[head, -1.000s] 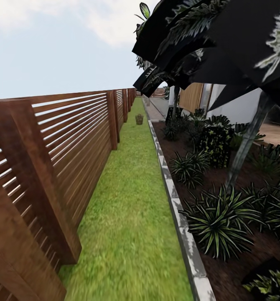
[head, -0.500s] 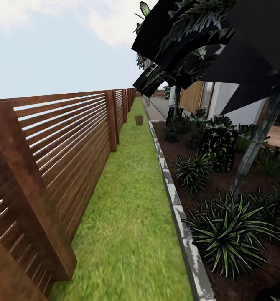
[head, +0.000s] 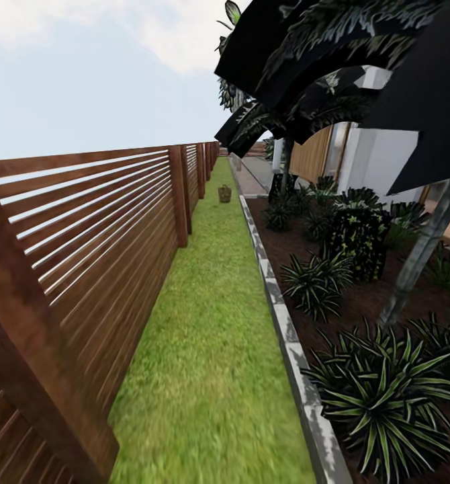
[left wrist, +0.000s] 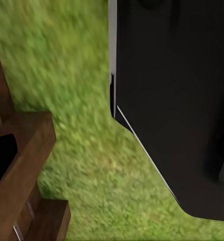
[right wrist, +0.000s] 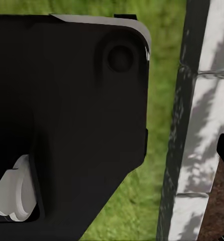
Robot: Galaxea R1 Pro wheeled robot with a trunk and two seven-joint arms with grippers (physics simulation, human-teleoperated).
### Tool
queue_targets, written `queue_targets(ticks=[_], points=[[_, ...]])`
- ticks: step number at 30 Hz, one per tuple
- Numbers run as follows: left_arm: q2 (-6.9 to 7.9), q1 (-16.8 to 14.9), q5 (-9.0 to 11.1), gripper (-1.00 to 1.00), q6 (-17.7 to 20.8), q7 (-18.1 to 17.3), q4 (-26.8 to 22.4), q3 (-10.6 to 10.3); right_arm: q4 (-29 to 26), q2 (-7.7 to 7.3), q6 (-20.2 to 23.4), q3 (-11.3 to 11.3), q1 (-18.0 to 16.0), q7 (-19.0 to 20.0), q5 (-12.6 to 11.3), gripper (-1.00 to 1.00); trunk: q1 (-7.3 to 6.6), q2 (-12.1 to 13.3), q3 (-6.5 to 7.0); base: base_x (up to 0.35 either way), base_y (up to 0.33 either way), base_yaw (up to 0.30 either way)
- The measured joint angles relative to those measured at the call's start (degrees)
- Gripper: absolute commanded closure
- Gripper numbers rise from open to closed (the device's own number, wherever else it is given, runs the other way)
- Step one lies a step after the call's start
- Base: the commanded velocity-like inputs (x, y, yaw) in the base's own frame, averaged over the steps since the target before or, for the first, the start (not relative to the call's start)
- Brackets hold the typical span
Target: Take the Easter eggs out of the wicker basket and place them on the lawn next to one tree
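Far down the lawn (head: 211,323), wicker basket (head: 224,193), contents indiscernible.

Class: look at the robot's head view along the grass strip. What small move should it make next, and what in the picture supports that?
Probably keep rolling straight ahead along the lawn. The wicker basket stands far down the strip, well beyond reach, with the wooden fence on one side and the stone kerb on the other.
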Motion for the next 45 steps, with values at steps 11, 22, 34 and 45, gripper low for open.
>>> queue_targets(ticks=[11,22,34,45], points=[[-0.01,0.00,0.00,-1.00,-0.02,0.02,-0.01,0.00,0.22,0.00,0.08,-0.09,0.00,0.00,-0.16,-1.00,0.00,0.00,0.00,0.323,0.077,0.000],[0.00,0.00,-0.02,-1.00,-0.02,0.01,-0.01,0.00,0.27,0.00,0.08,-0.10,0.00,0.00,-0.16,-1.00,0.00,0.00,0.00,0.323,0.079,0.000],[-0.02,0.00,0.00,-1.00,-0.02,0.01,-0.01,0.00,0.27,0.00,0.08,-0.02,0.00,0.00,-0.08,-1.00,0.00,0.00,0.00,0.323,0.055,0.000],[-0.02,0.00,0.00,-1.00,-0.02,0.01,-0.01,0.00,0.27,0.00,0.08,-0.02,0.00,0.00,-0.08,-1.00,0.00,0.00,0.00,0.323,0.001,0.000]])
